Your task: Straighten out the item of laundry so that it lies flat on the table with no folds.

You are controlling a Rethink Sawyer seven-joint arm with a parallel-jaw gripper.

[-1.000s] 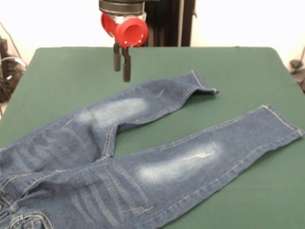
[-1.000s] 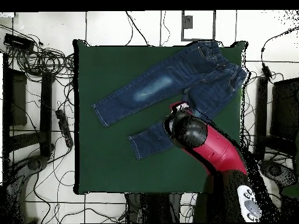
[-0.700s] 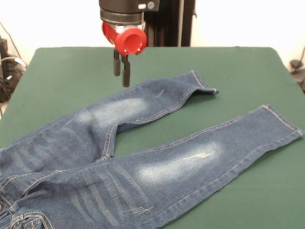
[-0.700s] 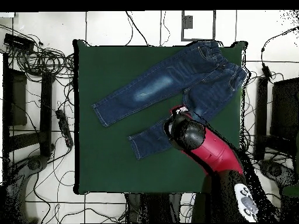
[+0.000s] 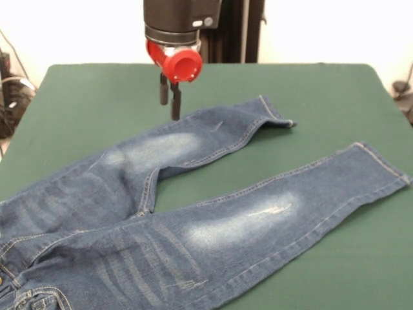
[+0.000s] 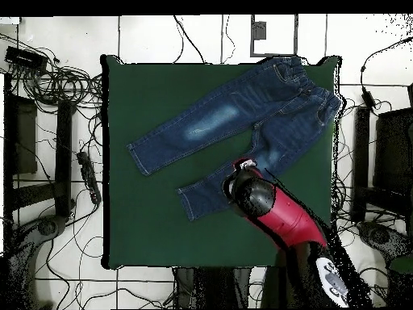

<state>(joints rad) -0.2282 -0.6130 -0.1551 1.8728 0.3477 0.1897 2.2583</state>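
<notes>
A small pair of blue denim jeans (image 6: 242, 121) lies spread on the dark green counter (image 6: 145, 226), waistband at one corner, the two legs splayed apart toward the middle. One leg bears a faded whitish patch. The red and black arm (image 6: 278, 218) reaches in from the bottom edge — its rounded black head sits over the nearer leg, hiding part of it. Tangled cables (image 6: 56, 89) lie on the tiled floor beside the counter.

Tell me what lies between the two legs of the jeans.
Only bare table: a green wedge separates the jeans' two legs, widening toward the cuffs. Both views show it, the front view most plainly.
</notes>
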